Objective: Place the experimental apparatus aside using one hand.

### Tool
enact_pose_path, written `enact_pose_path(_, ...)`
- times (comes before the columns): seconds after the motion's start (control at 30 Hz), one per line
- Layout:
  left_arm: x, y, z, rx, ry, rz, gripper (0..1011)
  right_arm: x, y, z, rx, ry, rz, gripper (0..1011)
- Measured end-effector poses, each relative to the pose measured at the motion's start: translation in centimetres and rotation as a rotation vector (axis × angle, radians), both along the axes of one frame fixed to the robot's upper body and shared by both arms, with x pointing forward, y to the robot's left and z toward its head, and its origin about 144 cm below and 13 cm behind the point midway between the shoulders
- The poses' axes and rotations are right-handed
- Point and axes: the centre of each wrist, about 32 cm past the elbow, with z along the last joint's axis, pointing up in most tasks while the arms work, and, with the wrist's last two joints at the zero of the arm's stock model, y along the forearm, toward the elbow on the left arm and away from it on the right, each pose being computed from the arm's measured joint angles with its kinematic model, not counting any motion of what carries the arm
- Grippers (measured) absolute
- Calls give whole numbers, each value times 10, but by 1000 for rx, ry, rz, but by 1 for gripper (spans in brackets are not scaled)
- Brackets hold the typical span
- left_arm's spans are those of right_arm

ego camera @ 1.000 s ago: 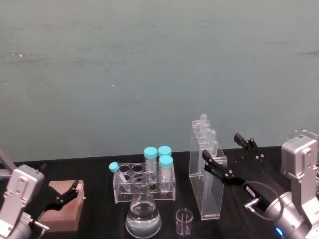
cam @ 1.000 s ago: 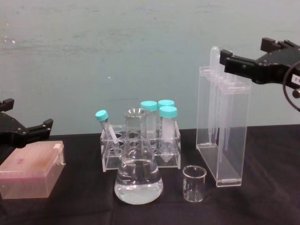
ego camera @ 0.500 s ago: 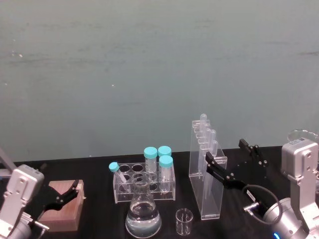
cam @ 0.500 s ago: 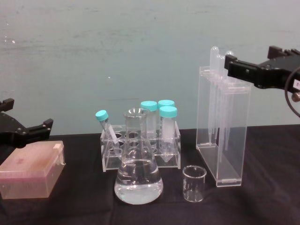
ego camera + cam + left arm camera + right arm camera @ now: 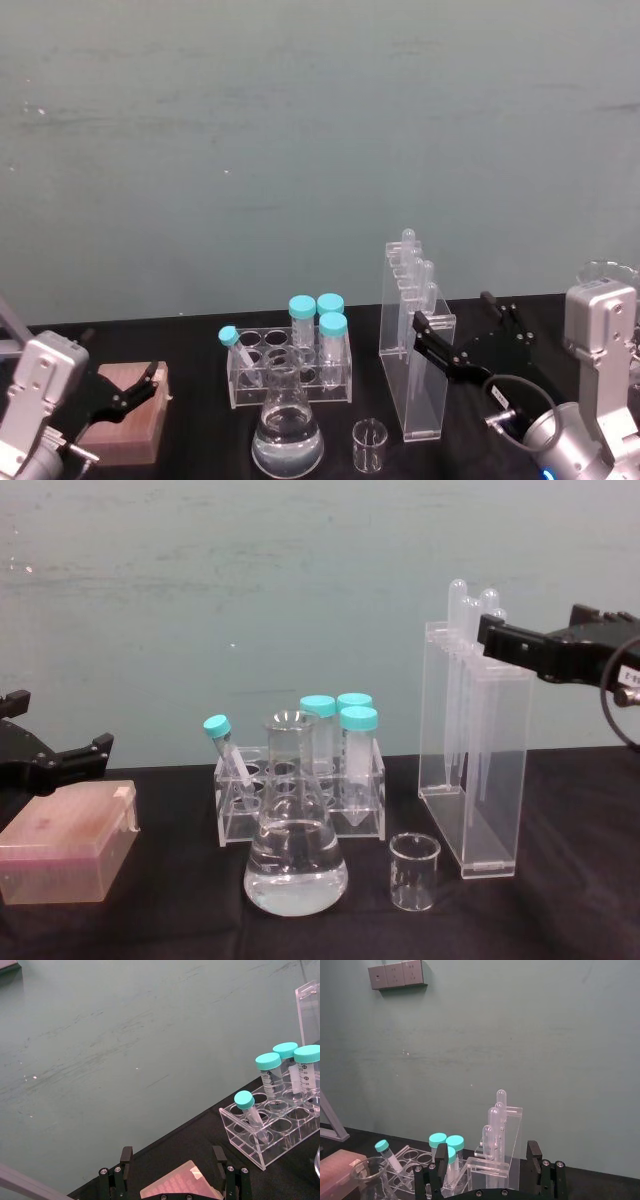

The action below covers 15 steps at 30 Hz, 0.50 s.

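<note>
The right black two-fingered gripper (image 5: 530, 623) hangs with its jaws wide apart level with the top of the tall clear acrylic stand of plastic pipettes (image 5: 470, 780), which stands upright on the black table (image 5: 570, 880), towards its right side. Neither finger (image 5: 510, 645) is against the pipette bulbs, which stand ahead of the open jaws. The stand is tall and narrow, so a high sideways nudge could likely tip it left onto the small glass beaker (image 5: 414, 872), just beside its foot, and towards the conical flask of clear liquid (image 5: 296, 865). Smooth acrylic may also slip from a shallow pinch. The left gripper (image 5: 172, 1160) sits idle, jaws apart, over a pink box (image 5: 65, 845).
</note>
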Motion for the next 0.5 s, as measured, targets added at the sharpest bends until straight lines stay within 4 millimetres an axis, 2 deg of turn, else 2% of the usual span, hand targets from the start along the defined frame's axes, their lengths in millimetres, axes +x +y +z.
enact_pose_path(0.5,0,0,0,0,0,0,1000,8,5,-4,15,29,-22,1000)
